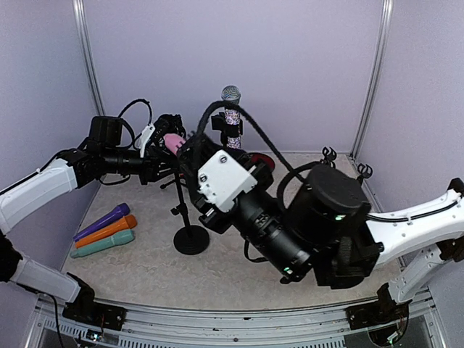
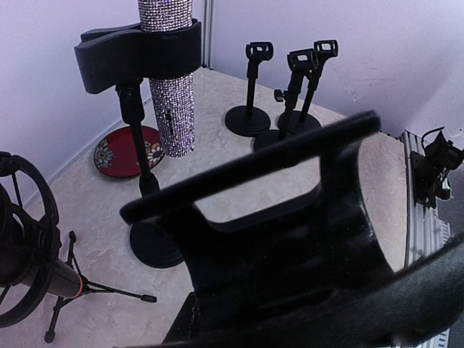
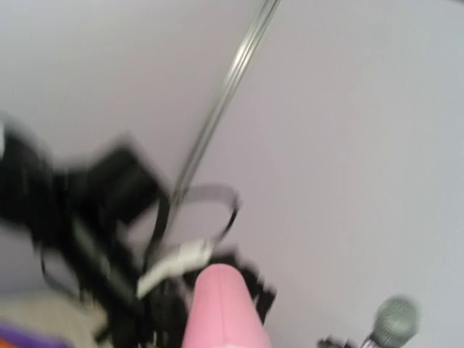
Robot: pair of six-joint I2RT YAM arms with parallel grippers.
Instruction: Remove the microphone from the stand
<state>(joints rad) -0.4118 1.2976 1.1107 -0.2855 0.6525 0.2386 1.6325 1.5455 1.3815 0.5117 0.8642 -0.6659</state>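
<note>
Microphone (image 1: 172, 141), the pink one, sits atop the stand (image 1: 191, 239) with left gripper (image 1: 159, 148) and right gripper (image 1: 185, 154) crowding it, the right one closed on something, can't tell the left's closure, so brace the stand and pull straight along the clip, no twisting.

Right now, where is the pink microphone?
Top view, left of centre: the pink microphone is above the black round-base stand, beside the left gripper.

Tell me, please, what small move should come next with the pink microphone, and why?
Probably ease the pink microphone straight along the clip with the right gripper: it seems seated atop its stand, the left gripper sits beside it, and the blurred right wrist view shows it gripped.
</note>
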